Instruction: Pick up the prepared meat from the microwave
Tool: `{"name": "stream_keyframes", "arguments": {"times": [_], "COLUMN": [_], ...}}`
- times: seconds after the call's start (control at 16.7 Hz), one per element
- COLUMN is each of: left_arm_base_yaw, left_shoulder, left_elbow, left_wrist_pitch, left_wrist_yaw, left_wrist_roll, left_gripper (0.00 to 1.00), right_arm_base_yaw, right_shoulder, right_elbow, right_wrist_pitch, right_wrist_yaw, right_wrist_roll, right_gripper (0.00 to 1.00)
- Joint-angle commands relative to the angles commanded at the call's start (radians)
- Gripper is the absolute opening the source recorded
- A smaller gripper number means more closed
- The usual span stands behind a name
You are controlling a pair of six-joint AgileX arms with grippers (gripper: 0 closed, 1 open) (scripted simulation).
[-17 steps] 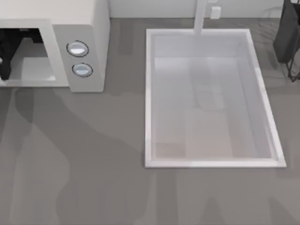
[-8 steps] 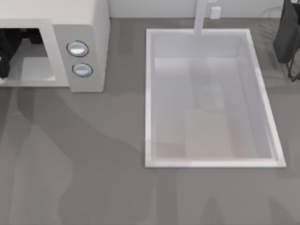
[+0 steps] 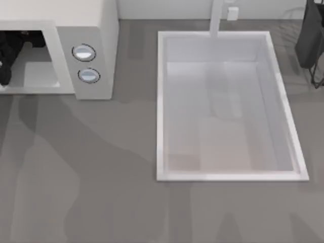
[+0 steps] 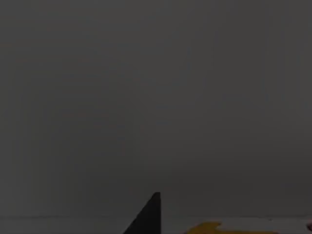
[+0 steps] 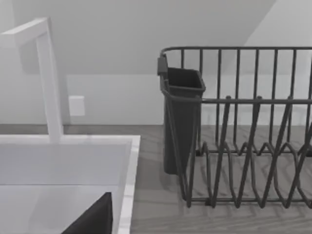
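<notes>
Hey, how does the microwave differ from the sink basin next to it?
The microwave stands up from the counter as a box at the top view's left; the sink basin is sunk into it, right of centre. The microwave opens at the front, with the dark left arm reaching into its cavity; the sink basin opens upward. The microwave carries two round dials; the sink basin has a faucet. Both are white and rectangular.

white microwave (image 3: 86, 30), open cavity, table's left

The left arm (image 3: 6, 55) reaches in at the far left edge of the top view, a dark mass. The left wrist view is dark. The right arm is parked.
</notes>
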Motion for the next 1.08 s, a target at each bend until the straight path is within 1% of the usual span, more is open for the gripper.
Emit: {"name": "stream_keyframes", "arguments": {"times": [0.24,0.72,0.9,1.08], "left_arm_base_yaw": [-0.077,-0.259,-0.302,-0.325], "left_shoulder": [-0.195,-0.883,-1.085,-1.195], "left_elbow": [-0.181,-0.769,-0.958,-1.068], "left_wrist_pitch": [-0.014,-0.128,-0.187,-0.230], "left_wrist_yaw": [-0.075,-0.261,-0.307,-0.333], "left_wrist_roll": [-0.024,-0.085,-0.101,-0.110], "left_gripper": [0.00,0.00,0.00,0.00], "right_arm_base_yaw": [0.000,0.000,0.000,0.000], "right_shoulder": [0.000,0.000,0.000,0.000], "right_elbow": [0.000,0.000,0.000,0.000], "right_wrist_pitch": [0.000,0.000,0.000,0.000], "right_wrist_yaw": [0.000,0.000,0.000,0.000], "right_wrist_roll": [0.000,0.000,0.000,0.000], "right_gripper": [1.00,1.00,1.00,1.00]}}
